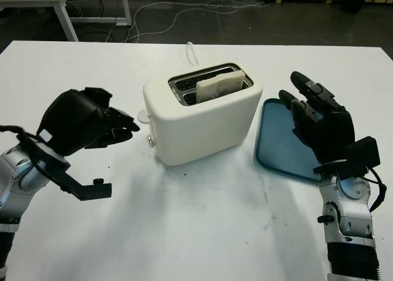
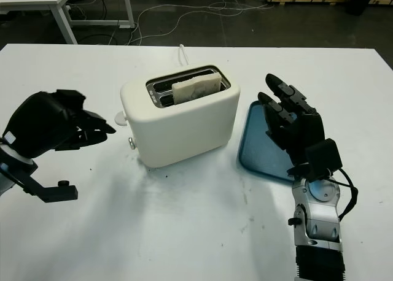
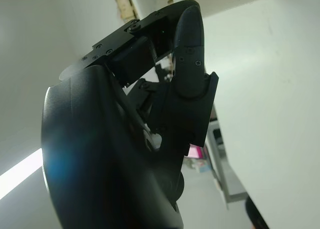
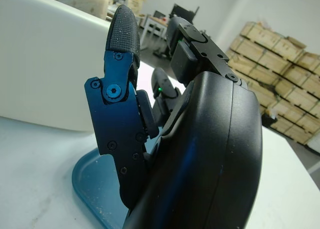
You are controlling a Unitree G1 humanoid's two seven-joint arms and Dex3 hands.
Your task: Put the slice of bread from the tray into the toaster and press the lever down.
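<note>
The cream toaster [image 1: 202, 118] stands mid-table. A pale slice of bread [image 1: 220, 84] sticks up out of its slot nearer the tray. The toaster's lever [image 1: 142, 116] is a small white tab on the end facing my left hand. That left hand [image 1: 121, 127] hovers just left of the lever with its fingers curled and nothing in them, a small gap from the tab. My right hand [image 1: 316, 112] is open and upright over the blue tray [image 1: 279, 140], which lies right of the toaster with nothing on it. The right wrist view shows the toaster's wall [image 4: 45, 64] and the tray's rim [image 4: 95, 189].
A white cord [image 1: 192, 51] runs from behind the toaster towards the table's far edge. Beyond the table are a dark floor with cables [image 1: 184, 11] and another table's legs [image 1: 64, 17]. White tabletop [image 1: 202, 219] lies in front of the toaster.
</note>
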